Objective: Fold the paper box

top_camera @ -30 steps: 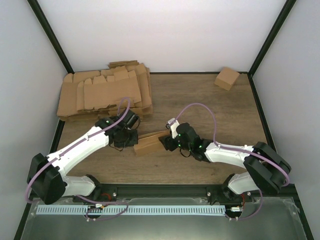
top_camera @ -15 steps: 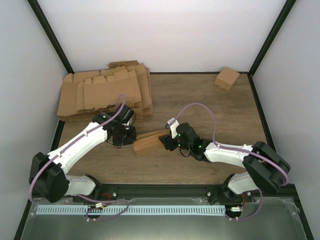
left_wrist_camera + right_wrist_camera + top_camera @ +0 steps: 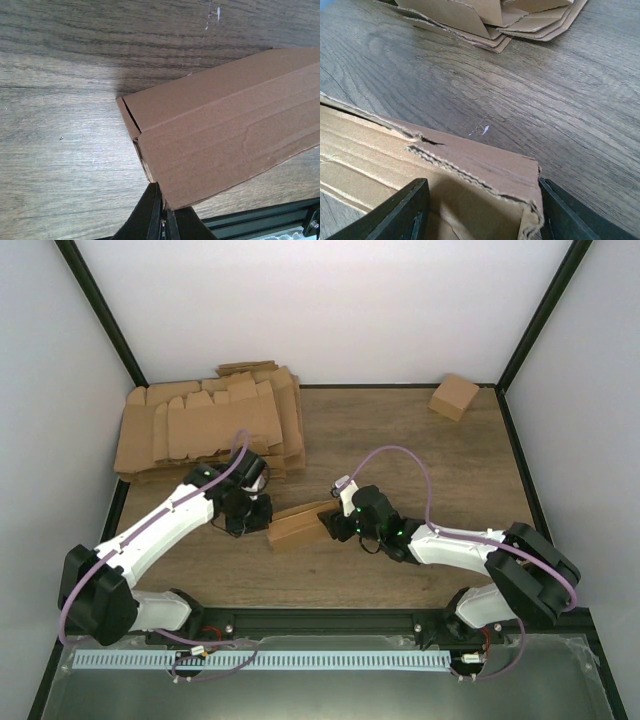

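A partly folded brown paper box (image 3: pixel 298 527) lies on the wooden table between the two arms. My left gripper (image 3: pixel 257 512) is at its left end; in the left wrist view the gripper (image 3: pixel 165 216) is shut on the thin edge of a flap at the box's (image 3: pixel 220 135) corner. My right gripper (image 3: pixel 336 523) is at the box's right end. In the right wrist view its fingers (image 3: pixel 405 210) stand apart on either side of the open end of the box (image 3: pixel 480 170), the right one against the torn corner.
A stack of flat cardboard blanks (image 3: pixel 210 425) lies at the back left and also shows in the right wrist view (image 3: pixel 510 15). A small folded box (image 3: pixel 454 396) sits at the back right corner. A black rail (image 3: pixel 330 620) runs along the table's near edge.
My left gripper has shifted a little to the left and back, and the box's left end has moved slightly with it. The right arm has hardly moved.
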### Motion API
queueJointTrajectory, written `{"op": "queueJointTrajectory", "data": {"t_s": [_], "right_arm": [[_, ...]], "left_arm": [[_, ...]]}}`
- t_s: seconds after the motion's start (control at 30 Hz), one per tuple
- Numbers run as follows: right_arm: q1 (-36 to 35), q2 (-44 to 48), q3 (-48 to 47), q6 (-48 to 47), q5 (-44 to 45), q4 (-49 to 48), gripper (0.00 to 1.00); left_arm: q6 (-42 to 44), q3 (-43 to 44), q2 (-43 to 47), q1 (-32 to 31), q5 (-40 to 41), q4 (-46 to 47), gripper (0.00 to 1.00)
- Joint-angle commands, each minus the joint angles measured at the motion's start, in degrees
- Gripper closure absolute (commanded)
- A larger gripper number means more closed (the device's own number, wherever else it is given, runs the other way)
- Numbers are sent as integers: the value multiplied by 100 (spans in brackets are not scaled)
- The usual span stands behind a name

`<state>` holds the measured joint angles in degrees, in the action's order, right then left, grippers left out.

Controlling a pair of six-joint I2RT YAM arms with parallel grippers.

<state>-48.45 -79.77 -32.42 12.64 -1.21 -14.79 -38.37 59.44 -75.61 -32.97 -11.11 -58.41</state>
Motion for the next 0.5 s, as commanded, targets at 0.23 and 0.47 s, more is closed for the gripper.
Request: {"op": "queueJointTrajectory", "data": {"t_s": [0.23,0.47], "right_arm": [[-95,-206,-124,-214,-230,282,40],[-98,-179,-159,-207,-277,291,41]], "left_arm": [[127,-390,165,-52,-88,192,96],[-87,-749,341,-84,-126,574,96]]}}
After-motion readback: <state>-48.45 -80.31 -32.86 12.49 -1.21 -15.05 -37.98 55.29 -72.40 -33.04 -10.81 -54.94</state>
